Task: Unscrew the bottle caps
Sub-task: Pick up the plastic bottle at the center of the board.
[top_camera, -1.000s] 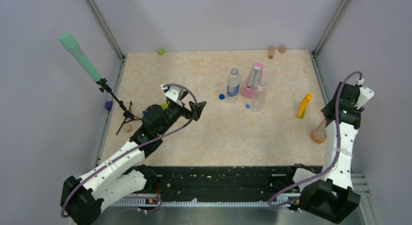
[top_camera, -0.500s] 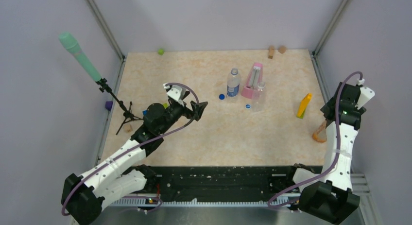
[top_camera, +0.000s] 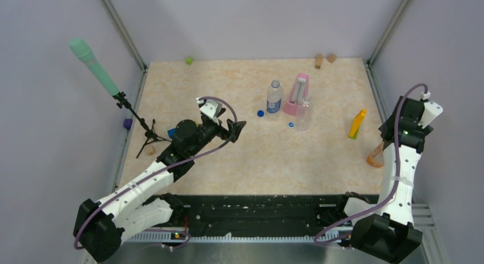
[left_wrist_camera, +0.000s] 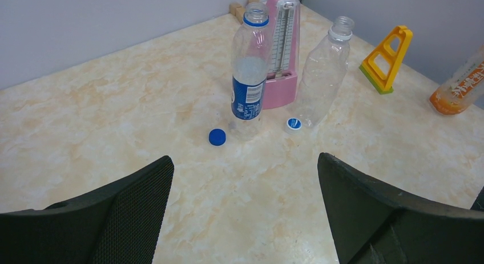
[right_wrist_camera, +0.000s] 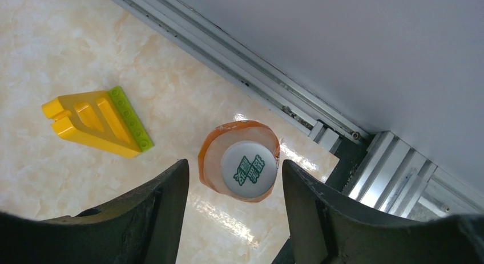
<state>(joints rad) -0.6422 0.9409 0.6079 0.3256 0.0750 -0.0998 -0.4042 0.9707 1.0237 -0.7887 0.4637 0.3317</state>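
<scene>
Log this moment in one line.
left gripper open | right gripper open above orange bottle, printed cap on | blue cap, white cap loose

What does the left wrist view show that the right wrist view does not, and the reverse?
Only left wrist: the labelled bottle and the plain bottle, both open, the loose blue cap and white cap, and the metronome. Only right wrist: the printed cap, still on the orange bottle, and the rail. Both: that bottle and the yellow block.
</scene>
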